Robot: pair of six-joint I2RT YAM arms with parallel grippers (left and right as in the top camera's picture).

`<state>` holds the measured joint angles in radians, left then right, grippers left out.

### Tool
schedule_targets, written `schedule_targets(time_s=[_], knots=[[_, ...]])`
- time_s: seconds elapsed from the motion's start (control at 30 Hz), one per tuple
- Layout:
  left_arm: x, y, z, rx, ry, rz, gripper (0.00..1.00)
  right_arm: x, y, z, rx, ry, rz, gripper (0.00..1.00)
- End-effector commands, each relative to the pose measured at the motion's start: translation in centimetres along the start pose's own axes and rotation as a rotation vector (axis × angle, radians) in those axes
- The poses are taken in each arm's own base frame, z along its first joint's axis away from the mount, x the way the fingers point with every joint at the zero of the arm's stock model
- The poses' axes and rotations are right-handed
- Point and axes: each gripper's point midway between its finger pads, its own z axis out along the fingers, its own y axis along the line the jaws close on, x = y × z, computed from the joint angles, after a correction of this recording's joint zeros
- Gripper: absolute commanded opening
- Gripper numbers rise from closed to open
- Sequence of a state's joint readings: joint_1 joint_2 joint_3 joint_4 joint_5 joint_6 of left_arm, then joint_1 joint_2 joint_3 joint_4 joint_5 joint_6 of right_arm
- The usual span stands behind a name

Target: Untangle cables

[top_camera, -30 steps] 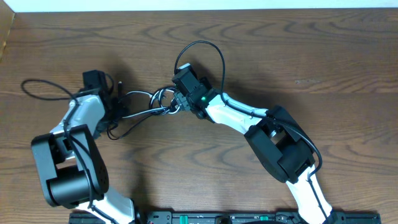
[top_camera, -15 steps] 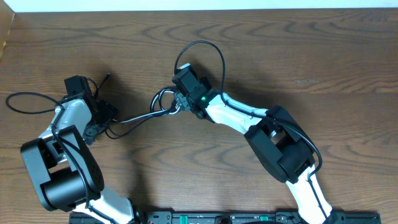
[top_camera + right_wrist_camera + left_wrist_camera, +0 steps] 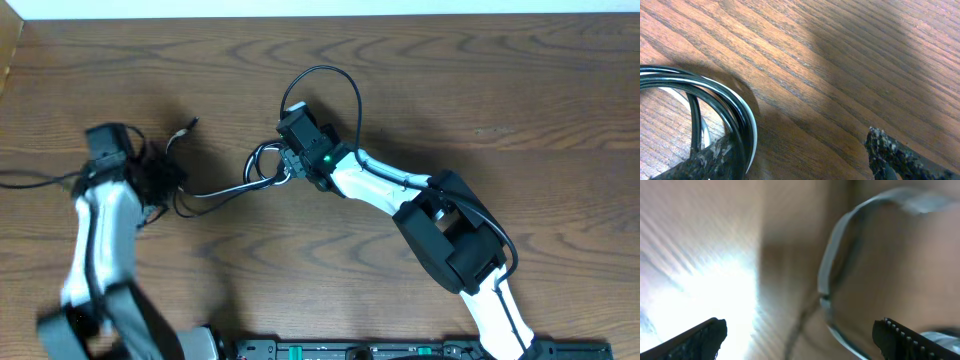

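Note:
The cables (image 3: 258, 162) lie coiled in a small loop at mid-table, black and white strands together. Thin strands (image 3: 215, 190) trail left from the loop toward my left gripper (image 3: 163, 180). One black plug end (image 3: 190, 125) points up-right. In the blurred left wrist view my left gripper (image 3: 805, 340) is open, its fingertips (image 3: 707, 336) far apart, with a pale cable (image 3: 826, 280) curving over the wood beyond them. My right gripper (image 3: 281, 167) sits at the loop's right side. It is open (image 3: 800, 155), and the cable loop (image 3: 742, 117) lies against its left finger (image 3: 710, 161).
The right arm's own thick black wire (image 3: 345, 85) arcs above its wrist. The left arm's wire (image 3: 30, 182) runs off the left edge. A black equipment bar (image 3: 350, 350) lines the near edge. A pale strip (image 3: 320, 8) marks the table's far edge.
My left arm has swung left, away from the loop. The trailing strands stretched out leftward, and the black plug end shifted a little right. The right arm has stayed put.

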<state>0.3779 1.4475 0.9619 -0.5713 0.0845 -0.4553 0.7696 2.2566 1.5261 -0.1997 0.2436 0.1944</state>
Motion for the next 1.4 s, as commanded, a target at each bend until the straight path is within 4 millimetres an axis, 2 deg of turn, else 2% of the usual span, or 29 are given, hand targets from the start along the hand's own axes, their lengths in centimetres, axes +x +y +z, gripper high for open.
schedule_targets(time_s=[0.0, 0.1, 0.17, 0.2, 0.23, 0.27, 0.3, 0.4, 0.43, 0.47, 0.53, 0.57, 0.6, 0.63, 0.7, 0.73, 0.77, 0.83, 0.9, 0.97, 1.07, 1.23, 1.37], knots=[[-0.7, -2.7, -4.2, 0.16, -0.069, 0.028, 0.98, 5.6, -0.9, 2.7, 0.037, 0.136, -0.046, 0.78], [-0.6, -3.5, -6.6, 0.223, -0.106, 0.036, 0.98, 5.5, -0.9, 2.6, 0.037, 0.135, -0.045, 0.77], [-0.2, -3.7, -7.4, 0.246, -0.105, 0.04, 0.99, 5.2, -1.0, 2.1, 0.037, 0.136, -0.046, 0.79], [0.1, -3.8, -7.6, 0.254, -0.094, 0.04, 0.89, 4.8, -1.1, 1.5, 0.037, 0.135, -0.045, 0.79], [0.5, -3.8, -7.6, 0.262, -0.073, 0.04, 0.66, 4.6, -1.1, 1.1, 0.037, 0.135, -0.045, 0.8], [1.1, -3.9, -7.5, 0.268, -0.048, 0.039, 0.54, 4.1, -1.1, 0.4, 0.031, 0.13, -0.044, 0.8], [1.6, -3.8, -7.3, 0.269, -0.018, 0.037, 0.48, 3.7, -0.9, -0.2, 0.014, 0.13, -0.041, 0.8], [3.2, -3.4, -6.5, 0.249, 0.068, 0.026, 0.15, 2.3, 0.2, -2.7, -0.073, 0.123, -0.031, 0.77], [3.6, -3.2, -6.2, 0.238, 0.091, 0.022, 0.08, 1.7, 0.4, -3.5, -0.099, 0.116, -0.025, 0.75], [3.9, -3.1, -5.9, 0.232, 0.113, 0.019, 0.08, 1.1, 0.6, -4.2, -0.119, 0.104, -0.02, 0.73], [4.6, -3.0, -5.3, 0.23, 0.155, 0.013, 0.08, 0.1, 0.7, -5.4, -0.148, 0.084, -0.011, 0.57], [4.9, -3.2, -5.0, 0.235, 0.179, 0.011, 0.08, -0.4, 0.8, -5.9, -0.164, 0.074, -0.006, 0.45], [5.3, -3.4, -4.7, 0.247, 0.206, 0.007, 0.08, -0.6, 1.0, -6.2, -0.179, 0.068, -0.003, 0.24], [5.6, -3.6, -4.4, 0.255, 0.231, 0.007, 0.08, -0.9, 1.2, -6.4, -0.197, 0.063, -0.001, 0.1], [6.3, -3.9, -3.6, 0.252, 0.27, 0.014, 0.08, -1.1, 1.8, -6.6, -0.233, 0.057, 0.002, 0.08], [6.7, -4.1, -3.2, 0.245, 0.289, 0.022, 0.08, -1.1, 2.0, -6.6, -0.245, 0.056, 0.003, 0.1], [7.2, -4.2, -2.8, 0.237, 0.311, 0.03, 0.08, -1.0, 2.1, -6.5, -0.254, 0.058, 0.003, 0.18], [8.2, -4.5, -1.9, 0.222, 0.353, 0.049, 0.08, -0.9, 2.3, -6.3, -0.26, 0.062, 0.002, 0.44], [9.3, -4.9, -1.1, 0.207, 0.394, 0.07, 0.08, -0.7, 2.3, -6.0, -0.259, 0.066, 0.002, 0.62], [10.3, -5.2, -0.3, 0.194, 0.431, 0.093, 0.08, -0.5, 2.4, -5.6, -0.26, 0.068, 0.001, 0.69], [11.8, -5.7, 0.5, 0.178, 0.478, 0.129, 0.08, 0.2, 3.7, -4.9, -0.321, 0.084, 0.0, 0.79], [12.8, -6.8, 1.1, 0.188, 0.487, 0.178, 0.11, 0.9, 5.1, -4.1, -0.401, 0.098, 0.001, 0.82], [12.1, -8.0, 1.5, 0.216, 0.436, 0.208, 0.13, 1.9, 5.2, -3.1, -0.399, 0.116, -0.018, 0.75]])
